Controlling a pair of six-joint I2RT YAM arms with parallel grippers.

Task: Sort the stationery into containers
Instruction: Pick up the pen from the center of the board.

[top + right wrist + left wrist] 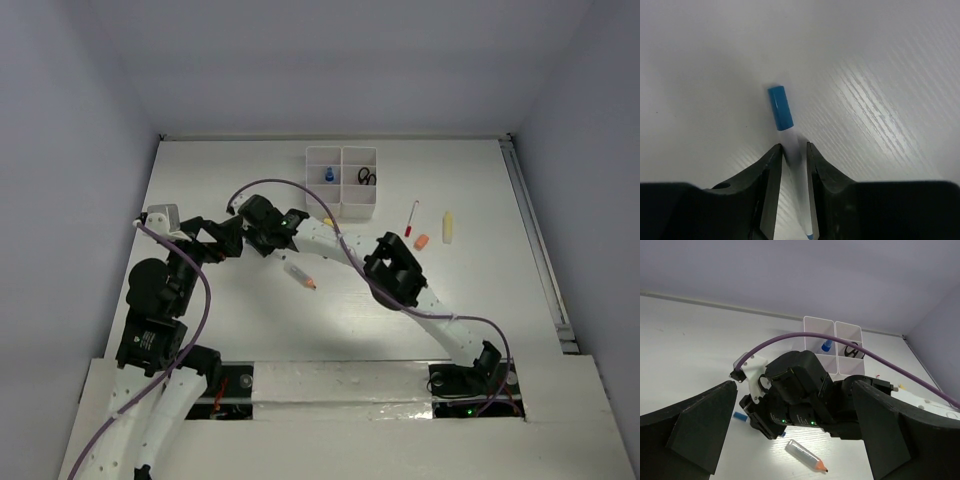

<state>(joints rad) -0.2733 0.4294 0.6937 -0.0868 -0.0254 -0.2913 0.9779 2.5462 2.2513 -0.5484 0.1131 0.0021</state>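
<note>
While the left hand [795, 385] hangs with fingers wide apart and holding nothing, the right hand [795, 147] straddles the blue-capped pen [780, 108] – fingers nearly together on either side of the white barrel, just behind the cap. I cannot tell whether they pinch it yet. Pen lies flat on the table [880, 75], left of centre and apart from the white organiser tray [341, 195]. Likely handling: light, stiff, with a smooth round barrel that could roll or slip out – best taken across the barrel near mid-length, not on the cap, which may pull off. No brand, label or readable writing on the pen or tray.
</note>
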